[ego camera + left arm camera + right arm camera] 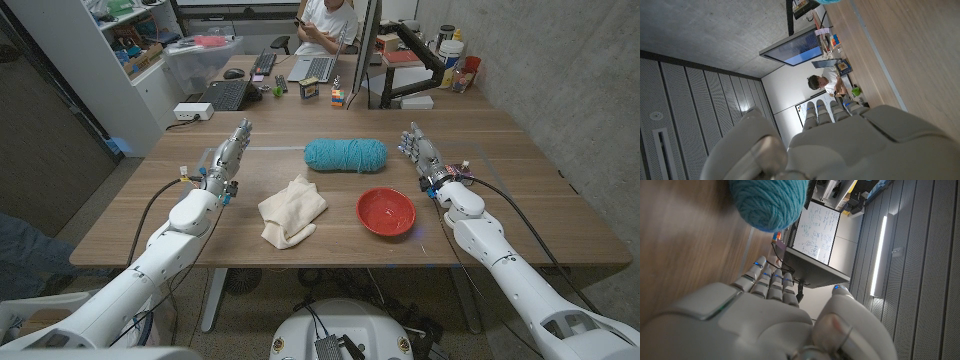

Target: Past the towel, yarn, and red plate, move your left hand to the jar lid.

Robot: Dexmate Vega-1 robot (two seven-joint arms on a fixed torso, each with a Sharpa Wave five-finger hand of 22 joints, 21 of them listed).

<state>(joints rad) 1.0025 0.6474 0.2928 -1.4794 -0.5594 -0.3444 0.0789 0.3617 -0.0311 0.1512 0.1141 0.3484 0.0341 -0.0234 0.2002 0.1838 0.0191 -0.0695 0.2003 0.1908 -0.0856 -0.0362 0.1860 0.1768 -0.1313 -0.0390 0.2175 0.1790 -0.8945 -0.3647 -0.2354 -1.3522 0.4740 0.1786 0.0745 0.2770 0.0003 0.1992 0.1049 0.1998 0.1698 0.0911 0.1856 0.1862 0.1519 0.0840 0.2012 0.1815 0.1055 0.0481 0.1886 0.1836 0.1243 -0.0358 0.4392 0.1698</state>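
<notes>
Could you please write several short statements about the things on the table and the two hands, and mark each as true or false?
1. The yarn lies beyond the red plate. True.
2. The towel is draped over the plate. False: it lies apart, beside it on the table.
3. The left hand holds the towel. False: it holds nothing, fingers out.
4. The right hand holds nothing. True.
5. A jar lid sits between towel and plate. False: only bare wood there.
</notes>
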